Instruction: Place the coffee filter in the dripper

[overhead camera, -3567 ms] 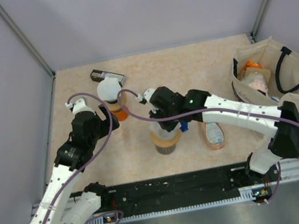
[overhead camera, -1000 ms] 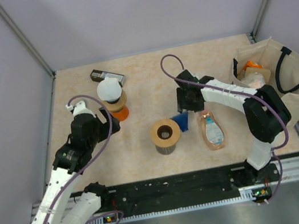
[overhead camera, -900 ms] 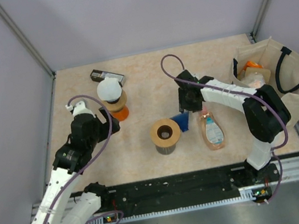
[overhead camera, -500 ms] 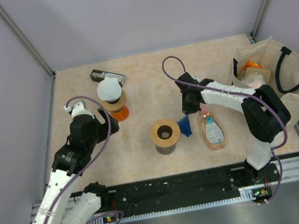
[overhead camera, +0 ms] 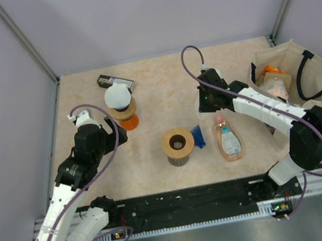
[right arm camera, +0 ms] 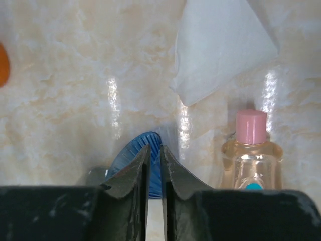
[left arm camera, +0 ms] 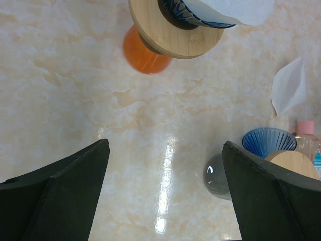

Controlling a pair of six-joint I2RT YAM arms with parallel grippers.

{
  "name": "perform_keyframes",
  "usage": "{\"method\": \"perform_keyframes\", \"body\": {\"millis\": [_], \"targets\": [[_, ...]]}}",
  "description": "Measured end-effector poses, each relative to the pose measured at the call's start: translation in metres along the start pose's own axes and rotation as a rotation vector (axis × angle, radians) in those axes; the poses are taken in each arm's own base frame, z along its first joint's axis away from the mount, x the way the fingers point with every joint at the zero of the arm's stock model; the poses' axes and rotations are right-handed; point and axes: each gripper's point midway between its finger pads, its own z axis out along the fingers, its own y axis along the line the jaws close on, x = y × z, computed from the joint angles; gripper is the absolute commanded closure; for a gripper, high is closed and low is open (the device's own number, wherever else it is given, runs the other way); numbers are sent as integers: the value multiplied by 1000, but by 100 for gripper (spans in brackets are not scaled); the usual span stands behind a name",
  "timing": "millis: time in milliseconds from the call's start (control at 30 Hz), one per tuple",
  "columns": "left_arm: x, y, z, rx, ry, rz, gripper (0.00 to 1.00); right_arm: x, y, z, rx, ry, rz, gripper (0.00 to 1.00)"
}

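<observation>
I see my right gripper [right arm camera: 155,149] has drawn back from the blue dripper [left arm camera: 266,142] and closed on nothing; the coffee filter [right arm camera: 220,50] lies flat on the table [overhead camera: 161,83] near the pink-capped bottle [right arm camera: 250,143], apart from the dripper; my left gripper [left arm camera: 164,144] hangs wide open.

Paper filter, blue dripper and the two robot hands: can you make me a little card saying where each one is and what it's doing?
Loose filter: flat on the table, by the cap end of the pink-capped bottle, not held
Blue dripper: on the table beside the wood-topped glass pot, not on it
Right gripper: shut, holding nothing
Left gripper: open, holding nothing
Job: not done yet
</observation>
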Motion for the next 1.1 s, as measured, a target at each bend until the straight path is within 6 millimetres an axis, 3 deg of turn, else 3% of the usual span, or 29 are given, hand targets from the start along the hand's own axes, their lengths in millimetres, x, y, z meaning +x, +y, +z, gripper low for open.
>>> {"method": "perform_keyframes", "body": {"millis": [67, 133, 200, 300, 400, 633, 800, 933, 1100], "targets": [[0, 0, 0, 0, 0, 0, 1, -7, 4, -11, -27, -21, -25, 62], [0, 0, 0, 0, 0, 0, 1, -9, 11, -16, -79, -14, -108, 49], [0, 0, 0, 0, 0, 6, 1, -3, 22, -20, -177, 18, -272, 41], [0, 1, 0, 0, 1, 21, 1, -1, 30, -24, -312, 37, -531, 38], [1, 0, 0, 4, 4, 28, 1, -8, 35, -25, -483, 46, -751, 30], [4, 2, 0, -7, 29, 35, 1, -26, 43, -21, -781, 34, -1234, 26], [3, 5, -1, -27, 29, 37, 1, -44, 38, -6, -941, 13, -1496, 23], [1, 11, -2, -69, 33, 44, 2, -22, 32, -1, -1059, 8, -1660, 23], [-3, 15, 0, -123, 49, 54, 2, 43, 43, -5, -1241, 105, -1775, 25]]}}
